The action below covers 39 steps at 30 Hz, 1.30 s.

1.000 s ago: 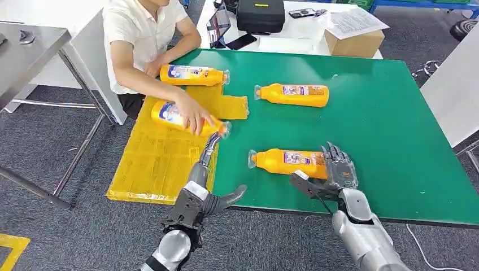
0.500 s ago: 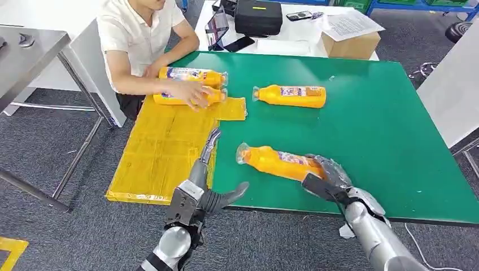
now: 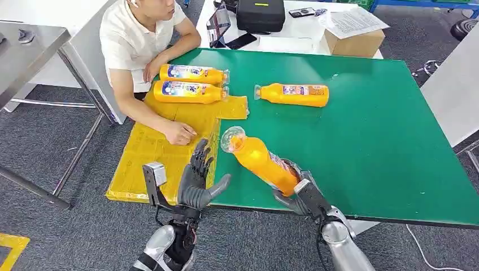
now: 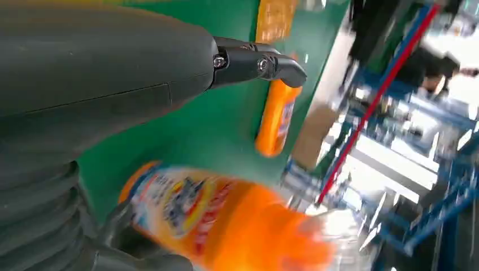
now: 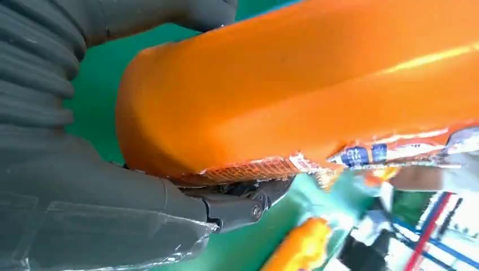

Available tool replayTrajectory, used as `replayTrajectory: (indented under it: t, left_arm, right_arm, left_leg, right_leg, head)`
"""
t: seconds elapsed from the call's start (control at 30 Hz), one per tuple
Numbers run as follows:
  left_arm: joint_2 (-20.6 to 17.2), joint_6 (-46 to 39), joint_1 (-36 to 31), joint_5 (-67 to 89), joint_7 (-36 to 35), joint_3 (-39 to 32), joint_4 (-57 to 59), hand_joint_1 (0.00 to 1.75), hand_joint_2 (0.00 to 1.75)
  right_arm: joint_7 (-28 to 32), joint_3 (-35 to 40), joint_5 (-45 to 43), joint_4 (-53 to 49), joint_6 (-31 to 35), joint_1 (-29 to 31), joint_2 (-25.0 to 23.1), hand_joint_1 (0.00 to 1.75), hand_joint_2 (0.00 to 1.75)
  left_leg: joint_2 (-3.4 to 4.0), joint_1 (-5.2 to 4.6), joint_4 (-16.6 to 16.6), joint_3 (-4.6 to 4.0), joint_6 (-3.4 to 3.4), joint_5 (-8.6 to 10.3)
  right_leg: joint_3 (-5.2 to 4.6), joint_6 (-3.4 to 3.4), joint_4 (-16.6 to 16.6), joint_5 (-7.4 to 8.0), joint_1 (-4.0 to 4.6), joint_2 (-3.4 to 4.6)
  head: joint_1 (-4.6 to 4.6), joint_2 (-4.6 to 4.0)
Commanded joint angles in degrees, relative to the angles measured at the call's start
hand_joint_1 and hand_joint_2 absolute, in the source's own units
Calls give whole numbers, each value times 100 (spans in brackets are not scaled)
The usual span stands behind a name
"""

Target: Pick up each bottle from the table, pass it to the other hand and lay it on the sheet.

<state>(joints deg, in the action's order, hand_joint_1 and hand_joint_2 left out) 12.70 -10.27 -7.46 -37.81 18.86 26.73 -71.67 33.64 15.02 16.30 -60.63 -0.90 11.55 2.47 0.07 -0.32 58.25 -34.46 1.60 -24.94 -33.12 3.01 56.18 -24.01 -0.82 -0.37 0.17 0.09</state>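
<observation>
Now right hand (image 3: 294,195) grips orange bottle (image 3: 261,162) by base, lifted off green table (image 3: 384,130), cap end tilted up toward left hand (image 3: 197,178) (fingers spread, holding nothing). Two bottles (image 3: 189,83) lie on yellow sheet (image 3: 158,152); person's hand (image 3: 179,133) rests there too.

I see orange bottles (image 3: 263,162) with blue-white labels, clear caps; yellow sheet (image 3: 161,148); green table (image 3: 367,135); silver arms, dark grey hands; person's white shirt (image 3: 133,42); grey floor (image 3: 56,141).
</observation>
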Motion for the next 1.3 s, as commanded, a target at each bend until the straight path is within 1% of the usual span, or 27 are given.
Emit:
replayTrajectory:
  t: [0.03,0.13,0.17,0.2,0.23,0.33,0.37,0.4,0.43,0.6,0.63,0.83,0.9,0.93,0.97,1.0,1.03,1.07,1.13,1.17,1.2,1.23,1.27,1.3]
  left_arm:
    - [-409,381,-189,305,35,599,189,0,175]
    - [-410,456,-210,442,60,614,61,0,175]
    - [-393,446,-237,529,117,610,49,0,175]
    - [-385,447,-247,527,117,597,45,0,175]
    - [-341,448,-290,575,119,553,67,0,175]
    - [-260,471,-387,619,112,503,142,0,175]
    - [-230,469,-424,623,106,482,182,0,175]
    - [-223,463,-447,628,99,478,200,0,175]
    - [-169,410,-518,568,45,407,298,0,175]
    - [-58,375,-672,305,-43,177,482,0,175]
    - [-15,265,-751,192,-86,64,576,0,175]
    - [-4,249,-805,108,-102,10,648,0,175]
    - [15,63,-929,25,-82,-80,801,0,175]
    - [29,45,-986,-34,-59,-131,871,175,175]
    - [22,42,-1022,-46,-50,-149,905,175,175]
    - [24,40,-1031,-42,25,-183,896,175,175]
    - [28,29,-1014,-57,64,-218,858,175,175]
    - [24,-5,-991,-66,117,-262,808,175,175]
    - [-6,-55,-920,-103,376,-471,587,175,175]
    - [-66,-273,-907,75,508,-528,493,175,175]
    - [-227,-975,-945,835,766,-468,478,175,175]
    - [-307,-1309,-973,1222,905,-481,526,166,175]
    - [-395,-2004,-1022,2057,1142,-471,640,152,175]
    - [-393,-2204,-947,2557,1200,-726,599,154,175]
  right_arm:
    - [-172,711,-242,-250,65,128,-530,175,175]
    - [-236,1021,-148,-51,116,303,-487,175,175]
    - [-327,1194,-60,93,48,404,-463,175,175]
    - [-331,1215,-58,120,45,420,-475,175,175]
    - [-391,1458,46,366,-11,580,-451,175,175]
    - [-472,1834,192,720,-150,803,-476,175,175]
    - [-424,1936,334,790,-36,846,-506,175,175]
    - [-431,1983,366,815,-27,854,-539,175,175]
    - [-358,2202,562,866,43,899,-594,175,175]
    - [-285,2536,781,846,198,895,-700,175,175]
    - [-264,2674,946,788,354,889,-712,175,175]
    - [-300,2775,967,753,408,910,-697,175,175]
    - [-274,2886,907,663,476,903,-713,175,175]
    - [-294,2905,823,617,465,885,-738,175,175]
    - [-322,2925,778,582,458,873,-745,175,175]
    - [-363,2943,761,551,500,852,-738,145,175]
    - [-335,2893,676,512,563,801,-750,12,175]
    - [-249,2811,579,444,682,715,-775,0,175]
    - [-76,2800,734,318,1191,562,-730,0,175]
    - [-53,2725,757,209,1459,418,-685,0,175]
    - [-90,2621,1171,55,2189,167,-560,0,175]
    - [-155,2566,1474,-6,2660,9,-445,0,175]
    - [-401,2383,2071,-25,3471,-185,-338,0,175]
    - [-667,2186,2782,-83,4076,-407,-192,0,175]
  left_leg:
    - [21,6,-4,13,-15,-10]
    - [14,6,-5,8,-18,-8]
    - [11,5,-3,-2,-12,-5]
    - [15,8,-1,3,-16,-7]
    - [16,4,-1,-5,-10,-4]
    - [14,5,-1,-4,-10,-3]
    - [17,7,-2,1,-13,-4]
    - [11,4,0,-6,-7,-3]
    - [16,5,-1,-1,-11,-4]
    - [7,7,-2,0,-13,-5]
    - [6,10,-1,4,-15,-8]
    - [-2,3,-2,-7,-8,-1]
    - [-4,8,1,-2,-13,-4]
    - [-1,7,1,-9,-9,-2]
    - [-1,9,0,-4,-12,-3]
    - [-3,10,5,-4,-15,-5]
    - [-4,7,1,-8,-12,-2]
    - [-4,8,0,-4,-14,-3]
    - [-1,8,-2,-4,-13,-4]
    - [3,9,-4,5,-17,-6]
    - [-5,7,-2,-7,-12,-4]
    - [-12,9,-5,4,-16,-7]
    - [-21,7,-9,2,-11,-2]
    - [-17,10,-7,7,-13,-6]
  right_leg:
    - [5,-15,0,-4,6,23]
    - [-1,-18,-2,-4,6,18]
    - [-9,-12,-2,-2,5,13]
    - [-5,-17,-1,-2,8,19]
    - [-13,-10,0,1,4,19]
    - [-10,-11,-1,2,5,17]
    - [-6,-14,-2,2,7,21]
    - [-11,-8,-1,1,4,14]
    - [-8,-12,-1,1,5,20]
    - [-4,-13,-2,-3,7,10]
    - [1,-16,-3,-5,11,9]
    - [-11,-8,-1,-3,3,-1]
    - [-3,-13,-1,-5,8,-1]
    - [-12,-9,0,-3,6,2]
    - [-7,-13,-1,-3,9,2]
    - [-6,-15,4,-6,9,1]
    - [-11,-12,3,-4,6,-1]
    - [-7,-15,2,-5,7,-1]
    - [-5,-14,-2,-5,8,2]
    - [0,-18,-3,-6,9,7]
    - [-8,-12,-1,-6,7,-2]
    - [4,-17,-4,-11,9,-8]
    - [5,-11,-8,-8,7,-16]
    - [9,-13,-9,-10,10,-12]
  head:
    - [0,0]
    - [-2,0]
    - [0,0]
    - [0,0]
    - [-2,0]
    - [2,0]
    - [0,0]
    - [2,0]
    - [0,0]
    - [0,0]
    - [0,0]
    - [-2,0]
    - [0,0]
    - [0,0]
    - [0,0]
    - [2,0]
    - [0,0]
    - [2,0]
    - [2,0]
    - [0,0]
    - [2,0]
    - [0,0]
    - [2,0]
    - [0,0]
